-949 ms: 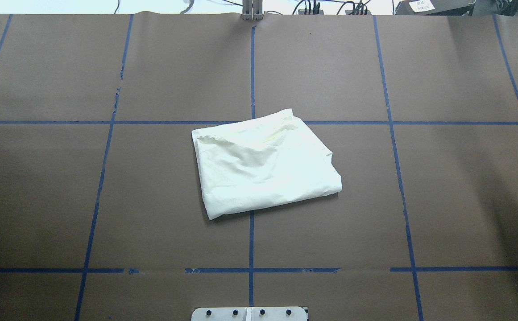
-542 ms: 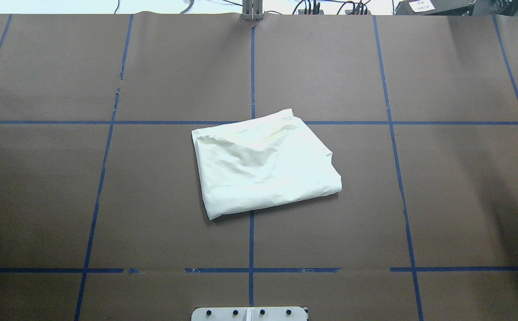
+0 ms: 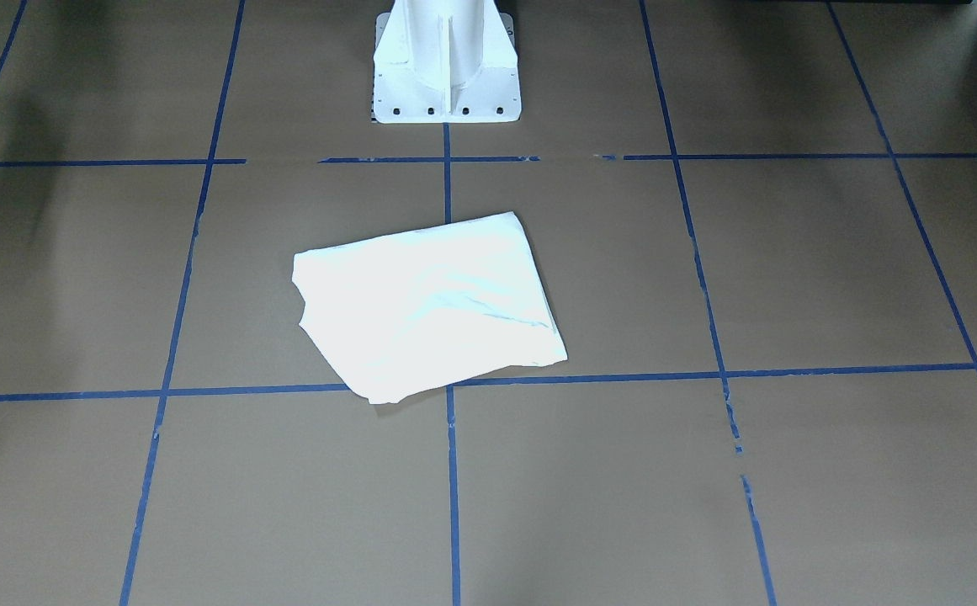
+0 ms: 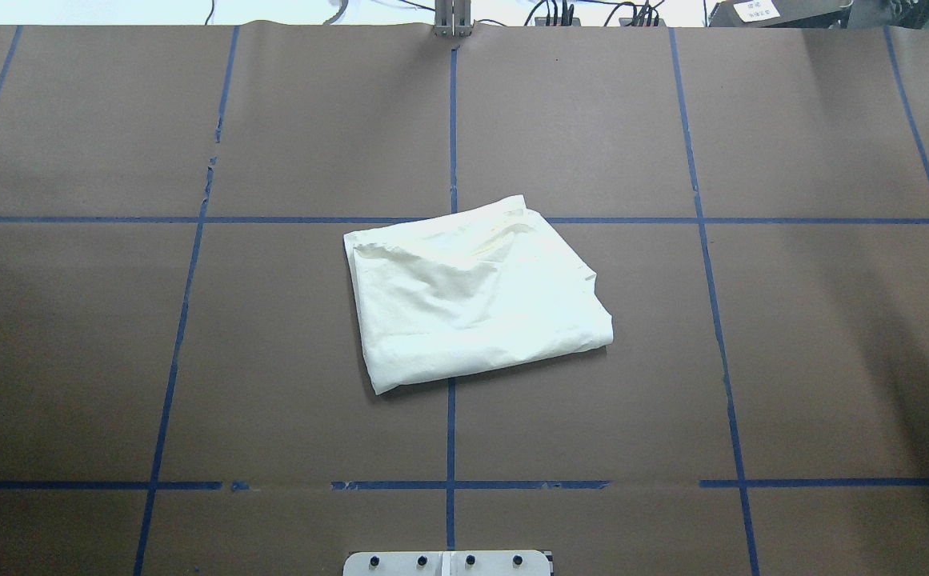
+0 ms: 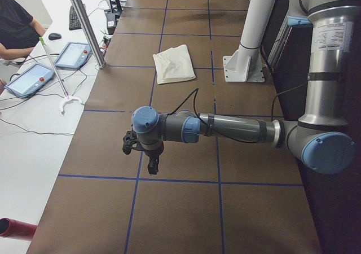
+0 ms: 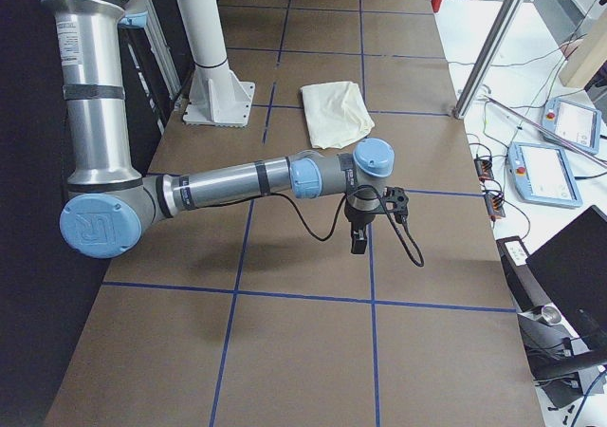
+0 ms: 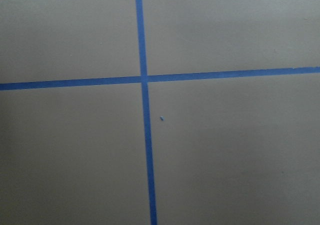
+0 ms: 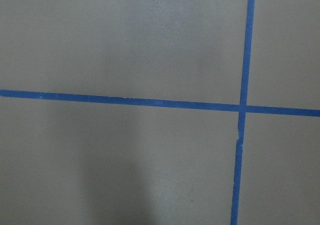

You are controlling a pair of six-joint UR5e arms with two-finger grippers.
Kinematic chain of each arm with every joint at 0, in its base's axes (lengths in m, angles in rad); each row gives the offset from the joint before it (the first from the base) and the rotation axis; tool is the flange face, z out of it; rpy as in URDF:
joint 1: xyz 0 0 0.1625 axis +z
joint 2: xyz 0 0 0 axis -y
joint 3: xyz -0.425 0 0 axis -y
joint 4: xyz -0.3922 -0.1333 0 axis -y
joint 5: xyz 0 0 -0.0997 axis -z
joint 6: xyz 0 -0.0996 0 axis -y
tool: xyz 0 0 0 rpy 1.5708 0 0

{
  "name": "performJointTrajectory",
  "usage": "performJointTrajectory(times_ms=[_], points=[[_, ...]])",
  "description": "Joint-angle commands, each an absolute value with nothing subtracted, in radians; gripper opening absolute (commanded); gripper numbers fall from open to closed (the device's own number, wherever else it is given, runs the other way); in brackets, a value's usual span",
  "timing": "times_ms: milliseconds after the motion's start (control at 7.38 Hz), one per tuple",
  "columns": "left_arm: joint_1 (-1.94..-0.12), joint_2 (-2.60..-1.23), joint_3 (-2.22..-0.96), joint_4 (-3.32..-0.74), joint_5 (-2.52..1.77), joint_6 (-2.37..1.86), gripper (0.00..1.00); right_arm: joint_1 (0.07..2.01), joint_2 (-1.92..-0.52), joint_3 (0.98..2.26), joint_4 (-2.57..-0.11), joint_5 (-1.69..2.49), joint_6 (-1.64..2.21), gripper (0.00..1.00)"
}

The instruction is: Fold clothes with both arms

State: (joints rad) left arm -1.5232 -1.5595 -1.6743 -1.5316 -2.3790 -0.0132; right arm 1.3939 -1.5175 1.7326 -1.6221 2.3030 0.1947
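Observation:
The cream-white shirt (image 4: 472,296) lies folded into a rough rectangle at the table's middle, plain side up; its print and collar are hidden. It also shows in the front view (image 3: 425,303) and both side views (image 5: 175,64) (image 6: 336,112). No gripper touches it. My left gripper (image 5: 148,159) hangs over bare table far out to the robot's left. My right gripper (image 6: 364,235) hangs over bare table far out to the right. Both show only in the side views, so I cannot tell whether they are open or shut. Both wrist views show only brown table and blue tape.
The brown table (image 4: 112,360) has a grid of blue tape lines. The white pedestal base (image 3: 446,67) stands at the robot's edge. Beyond the far edge are a metal post (image 5: 84,22), tablets (image 5: 73,55) and a seated person (image 5: 14,25).
The shirt has not moved. A small dark part at the overhead view's right edge has slid almost out of view.

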Motion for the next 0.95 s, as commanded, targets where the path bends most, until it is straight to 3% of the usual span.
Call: performJointTrajectory(times_ms=[0,813], points=[[-1.523,-1.559,-1.672,-1.534,-2.356,-0.014,1.0,1.4,-1.52,1.732,-1.621,2.29,0.196,1.0],[-1.528,-1.557,-1.661,-1.554,-2.332,-0.017,1.0,1.469,-1.535,1.691,-1.677,2.279,0.022,1.0]])
